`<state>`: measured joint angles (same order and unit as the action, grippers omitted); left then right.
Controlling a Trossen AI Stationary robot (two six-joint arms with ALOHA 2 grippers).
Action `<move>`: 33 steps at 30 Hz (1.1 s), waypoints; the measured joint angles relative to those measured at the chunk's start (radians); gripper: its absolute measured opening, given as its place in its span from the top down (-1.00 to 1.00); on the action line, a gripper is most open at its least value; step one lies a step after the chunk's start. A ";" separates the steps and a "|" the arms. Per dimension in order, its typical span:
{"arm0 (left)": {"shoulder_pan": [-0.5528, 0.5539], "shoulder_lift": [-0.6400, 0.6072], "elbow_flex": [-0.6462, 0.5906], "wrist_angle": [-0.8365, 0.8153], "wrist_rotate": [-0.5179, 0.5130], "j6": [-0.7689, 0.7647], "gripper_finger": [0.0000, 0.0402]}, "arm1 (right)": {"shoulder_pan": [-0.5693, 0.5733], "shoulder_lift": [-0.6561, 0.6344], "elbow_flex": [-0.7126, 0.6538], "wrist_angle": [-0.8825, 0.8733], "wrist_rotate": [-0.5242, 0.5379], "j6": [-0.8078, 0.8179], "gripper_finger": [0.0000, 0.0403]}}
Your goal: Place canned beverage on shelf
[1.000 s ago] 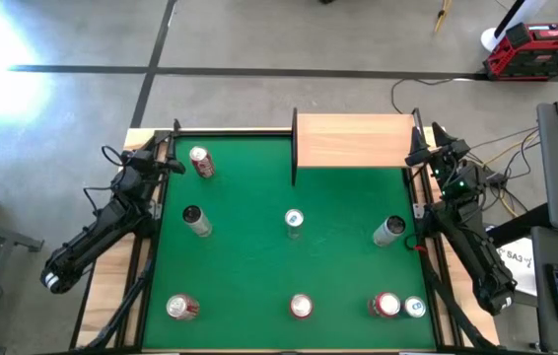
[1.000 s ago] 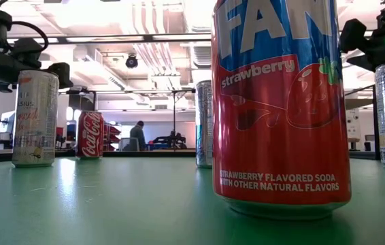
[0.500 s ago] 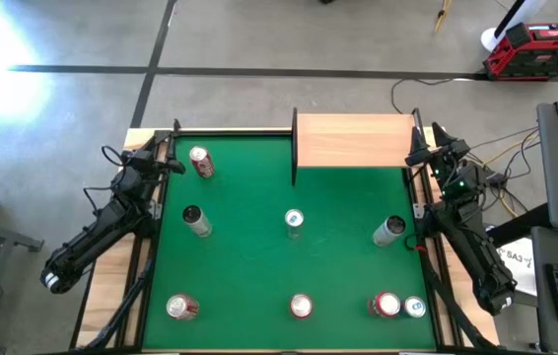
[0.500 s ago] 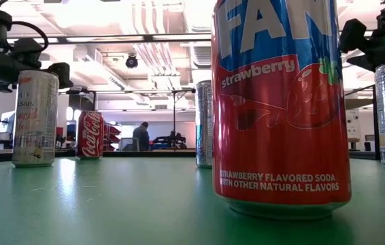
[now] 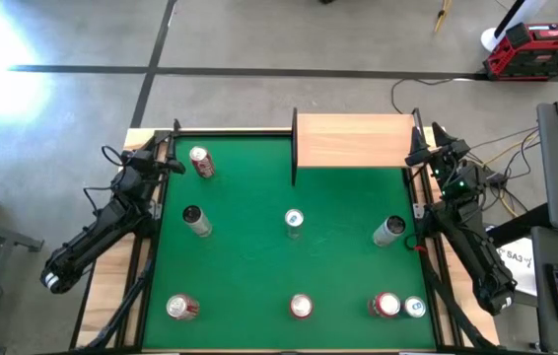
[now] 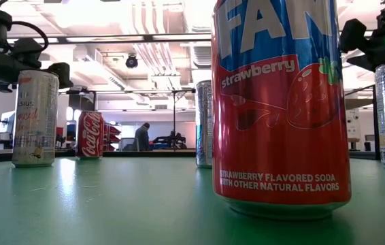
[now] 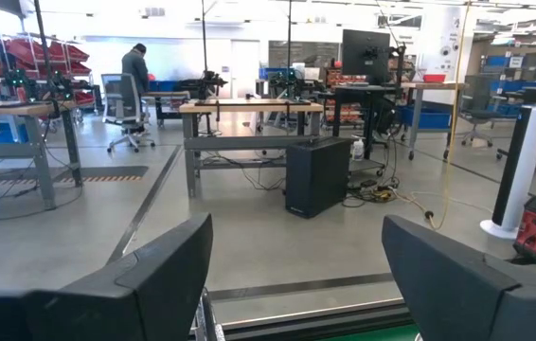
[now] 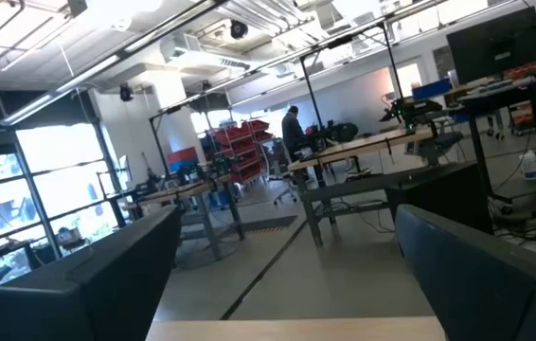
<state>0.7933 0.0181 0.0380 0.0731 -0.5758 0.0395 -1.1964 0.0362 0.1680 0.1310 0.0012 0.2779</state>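
With both pincers open and parked, left pincer [image 5: 168, 161] and right pincer [image 5: 419, 148] at the desk's far corners, bring one squarely over an upright can [image 5: 294, 221] (mid-desk), below the shelf [image 5: 353, 140] at the far edge.

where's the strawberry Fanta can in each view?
High view: Fanta can stands at the table's near edge, centre.
Low view: Fanta can fills the foreground, right of centre.
Left wrist view: not in it.
Right wrist view: not in it.
Shared landmark: Coca-Cola can, far left in the high view, left background in the low view.
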 joint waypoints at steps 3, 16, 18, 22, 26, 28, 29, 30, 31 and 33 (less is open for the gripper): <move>0.000 0.000 0.000 0.000 0.000 0.000 -0.46 | 0.000 0.000 0.000 0.000 0.000 0.000 -0.90; 0.000 0.000 0.000 0.000 0.000 0.000 -0.46 | 0.000 0.000 0.000 0.001 0.000 0.002 -0.90; 0.000 0.000 0.000 0.000 0.000 0.000 -0.46 | 0.000 0.000 0.000 0.012 0.000 0.003 -0.90; 0.000 0.000 0.000 0.000 0.000 0.000 -0.46 | 0.000 0.000 0.000 0.002 -0.083 0.006 -0.90; 0.000 0.000 0.000 0.000 0.000 0.000 -0.46 | 0.001 0.000 0.000 0.004 -0.253 0.072 -0.90; 0.000 0.000 0.000 0.000 0.000 0.000 -0.46 | 0.001 0.000 0.000 -0.001 -0.301 0.114 -0.90; 0.000 0.000 0.000 0.000 0.000 0.000 -0.46 | 0.001 0.001 0.007 -0.016 -0.315 0.130 -0.90; 0.000 0.000 0.000 0.000 0.000 0.000 -0.46 | 0.001 0.007 0.020 -0.036 -0.325 0.142 -0.90; 0.000 0.000 0.000 0.000 0.000 0.000 -0.46 | 0.001 0.014 0.039 -0.063 -0.330 0.151 -0.90; 0.000 0.000 0.000 0.000 0.000 0.000 -0.46 | 0.001 0.039 0.098 -0.134 -0.347 0.160 -0.90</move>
<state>0.7936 0.0181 0.0380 0.0731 -0.5755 0.0395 -1.1957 0.0754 0.2658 -0.0030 -0.3461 0.4383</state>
